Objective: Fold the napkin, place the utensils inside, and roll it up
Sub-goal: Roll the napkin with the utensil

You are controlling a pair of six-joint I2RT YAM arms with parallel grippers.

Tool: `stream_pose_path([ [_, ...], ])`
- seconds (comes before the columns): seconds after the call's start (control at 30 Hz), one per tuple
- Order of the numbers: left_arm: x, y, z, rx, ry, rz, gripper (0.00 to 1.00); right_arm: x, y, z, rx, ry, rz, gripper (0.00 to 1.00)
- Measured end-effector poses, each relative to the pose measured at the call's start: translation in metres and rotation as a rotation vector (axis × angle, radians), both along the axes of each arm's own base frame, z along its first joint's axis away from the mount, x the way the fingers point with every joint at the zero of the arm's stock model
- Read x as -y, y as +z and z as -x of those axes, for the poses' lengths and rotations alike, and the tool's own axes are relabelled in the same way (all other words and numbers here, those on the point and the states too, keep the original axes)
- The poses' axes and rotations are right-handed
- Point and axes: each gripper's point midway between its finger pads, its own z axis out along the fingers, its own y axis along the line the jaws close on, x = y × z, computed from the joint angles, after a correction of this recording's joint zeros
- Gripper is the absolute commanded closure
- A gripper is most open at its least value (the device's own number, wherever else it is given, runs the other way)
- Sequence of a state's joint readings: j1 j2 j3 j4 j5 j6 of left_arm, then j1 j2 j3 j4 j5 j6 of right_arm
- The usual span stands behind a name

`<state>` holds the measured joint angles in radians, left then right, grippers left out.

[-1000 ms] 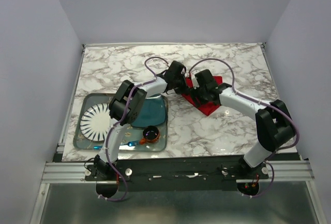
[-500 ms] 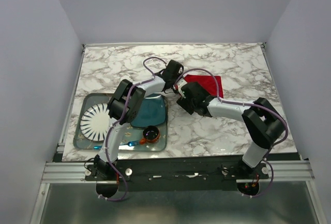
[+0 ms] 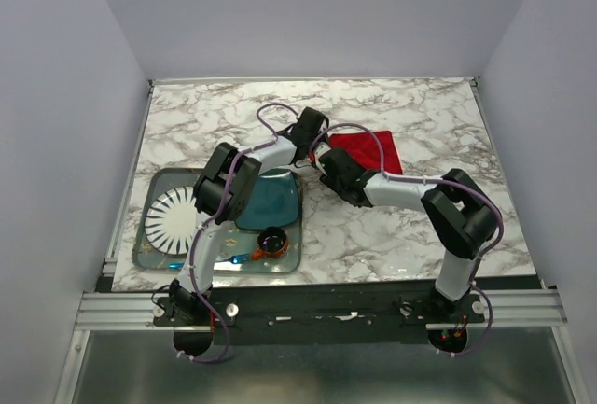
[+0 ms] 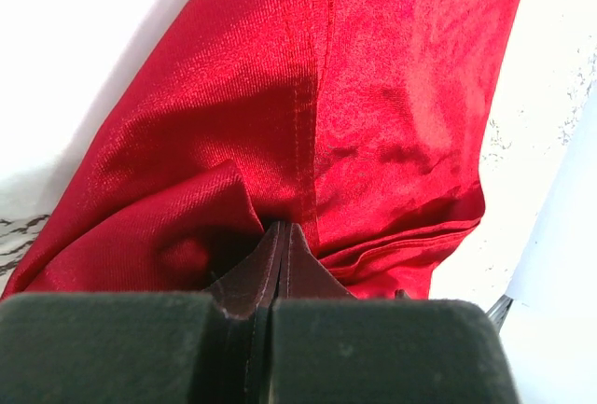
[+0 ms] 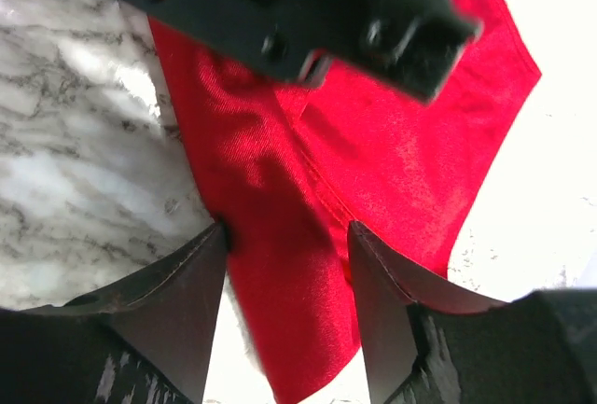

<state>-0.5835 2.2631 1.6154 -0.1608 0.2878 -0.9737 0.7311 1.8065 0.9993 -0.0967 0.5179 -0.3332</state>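
Napkin (image 3: 373, 150) lies long axis left-right, left end effector (image 4: 280, 233) pinching it, right end effector (image 5: 287, 231) spread.

Left tool (image 4: 278, 241) and right tool (image 5: 287, 229) crowding left edge of napkin (image 3: 373, 149), dish tray (image 3: 142, 253) left, bare table (image 3: 448, 143) right

Both arms meet mid-table (image 3: 429, 110). Left jaws on left edge of red napkin (image 3: 376, 150); right jaws just beside them, nearer side. Napkin lies creased, right of both jaws. Tray (image 3: 140, 251), striped plate (image 3: 168, 222), teal plate (image 3: 280, 203), dark cup (image 3: 272, 239): left of jaws, apart.
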Motion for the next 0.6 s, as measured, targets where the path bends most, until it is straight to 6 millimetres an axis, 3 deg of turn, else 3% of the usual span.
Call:
stream_pose_path([
  [0.1,-0.002,0.000,-0.002,-0.001,0.004,0.002,1.00,-0.002,0.000,-0.007,0.010,-0.009,0.021,0.34],
  [0.33,-0.008,0.000,-0.006,-0.005,0.011,0.006,1.00,-0.008,-0.005,-0.008,-0.015,0.014,0.009,0.59],
  [0.53,-0.008,0.000,-0.006,-0.012,0.004,0.019,1.00,-0.008,-0.011,-0.011,-0.131,0.033,-0.091,0.76],
  [0.6,-0.008,0.000,-0.006,-0.013,-0.001,0.024,1.00,-0.008,-0.012,-0.012,-0.165,0.039,-0.120,0.76],
])
